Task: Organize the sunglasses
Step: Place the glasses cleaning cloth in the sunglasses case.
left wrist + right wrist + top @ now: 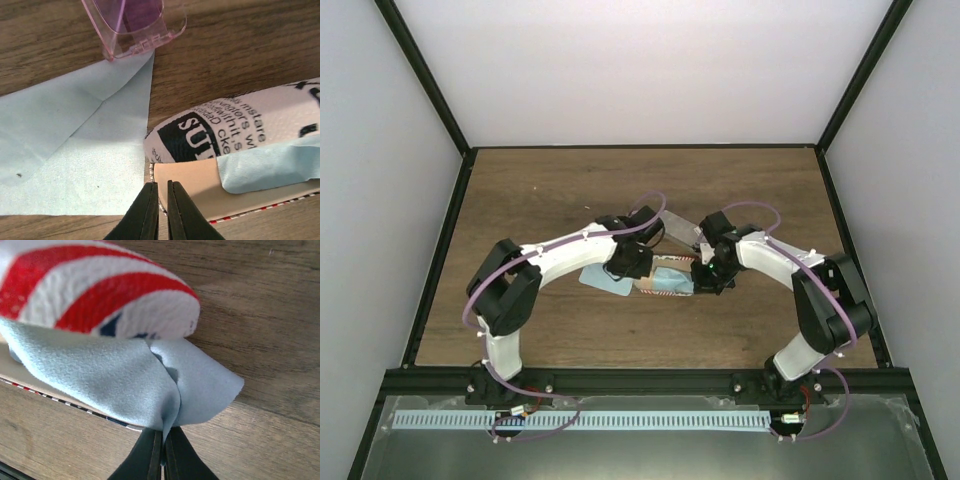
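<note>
The purple-pink tinted sunglasses point(132, 22) lie on the wood just beyond a flat light blue cloth point(65, 140). The open striped case point(235, 127) lies to the right, with a beige inside. My left gripper point(162, 189) is nearly shut at the case's left rim and seems to pinch it. My right gripper point(163, 440) is shut on a second light blue cloth point(115, 380), which drapes out of the case under its red-striped lid point(100, 300). In the top view both grippers meet at the case point(665, 285). The black wire-framed pair is out of view.
A clear grey case point(677, 222) lies just behind the two wrists. The wooden table point(570, 190) is walled by white panels and a black frame on three sides. Both arms arch over its middle.
</note>
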You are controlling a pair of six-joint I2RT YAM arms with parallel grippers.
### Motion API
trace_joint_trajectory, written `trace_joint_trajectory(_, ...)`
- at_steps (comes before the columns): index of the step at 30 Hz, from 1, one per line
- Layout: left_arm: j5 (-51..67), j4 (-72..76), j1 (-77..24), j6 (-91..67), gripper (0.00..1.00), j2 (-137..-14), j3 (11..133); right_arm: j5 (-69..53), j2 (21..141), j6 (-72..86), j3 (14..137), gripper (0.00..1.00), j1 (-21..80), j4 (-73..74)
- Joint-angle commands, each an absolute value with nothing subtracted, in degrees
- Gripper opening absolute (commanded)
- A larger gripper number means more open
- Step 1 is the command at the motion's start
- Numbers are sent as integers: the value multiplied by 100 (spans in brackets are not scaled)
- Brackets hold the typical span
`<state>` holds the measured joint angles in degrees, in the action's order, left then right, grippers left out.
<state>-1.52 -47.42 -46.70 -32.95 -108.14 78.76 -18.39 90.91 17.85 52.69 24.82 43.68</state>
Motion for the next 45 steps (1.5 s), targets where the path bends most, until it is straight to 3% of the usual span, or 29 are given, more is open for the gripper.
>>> trace_joint_trajectory(1, -211, -4685, -4659, -3216, 11, -10527, 8048, -1921, 8985, 1854, 5277, 1, 2436, 4189)
trace_joint_trajectory(7, 77, -4473, -4666, -3200, 30, -10319, 8006, -1924, 9026, 1902, 5289, 1, 2435, 4127)
trace_joint_trajectory(15, 899, -3798, -4814, -2788, 47, -10032, 7533, -1934, 9048, 1923, 5308, 1, 2435, 4096)
trace_joint_trajectory(20, 618, -3806, -4968, -2774, 41, -10261, 7521, -1932, 9059, 1914, 5326, 1, 2435, 4108)
trace_joint_trajectory(26, 69, -3747, -5074, -2850, 42, -10518, 7618, -1931, 9028, 1913, 5283, 1, 2435, 4138)
trace_joint_trajectory(45, 171, -3640, -5175, -3132, 39, -11512, 7908, -1938, 8850, 1937, 5158, 1, 2443, 4215)
